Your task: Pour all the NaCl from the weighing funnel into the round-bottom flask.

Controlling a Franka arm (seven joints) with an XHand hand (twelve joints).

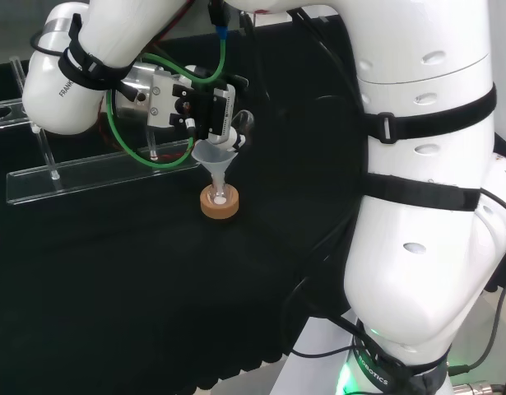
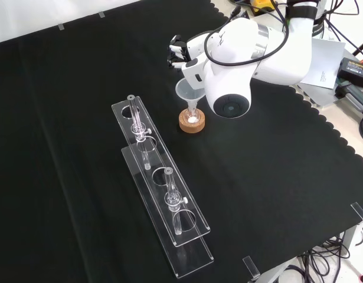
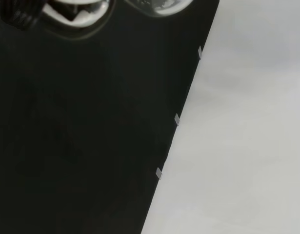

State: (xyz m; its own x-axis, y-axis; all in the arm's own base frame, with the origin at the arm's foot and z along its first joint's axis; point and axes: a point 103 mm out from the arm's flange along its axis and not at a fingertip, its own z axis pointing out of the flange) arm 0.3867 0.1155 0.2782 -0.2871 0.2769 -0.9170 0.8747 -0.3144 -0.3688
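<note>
**Hand held above the funnel and flask**

The fingers of the black and white hand (image 1: pixel 213 111) are curled round a small clear glass piece (image 1: pixel 243 125), seen in the head view. Just below, a clear cone-shaped funnel (image 1: pixel 215 158) is stood in a small flask on a round cork ring (image 1: pixel 219 203). White powder is seen inside the flask.

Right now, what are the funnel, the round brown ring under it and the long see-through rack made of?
The funnel looks like clear glass or plastic: you see the cloth through it. The brown ring looks like cork, tan, matte and grainy. The long rack seems clear acrylic, with bright shiny edges. The bench cloth is dull black fabric.
</note>
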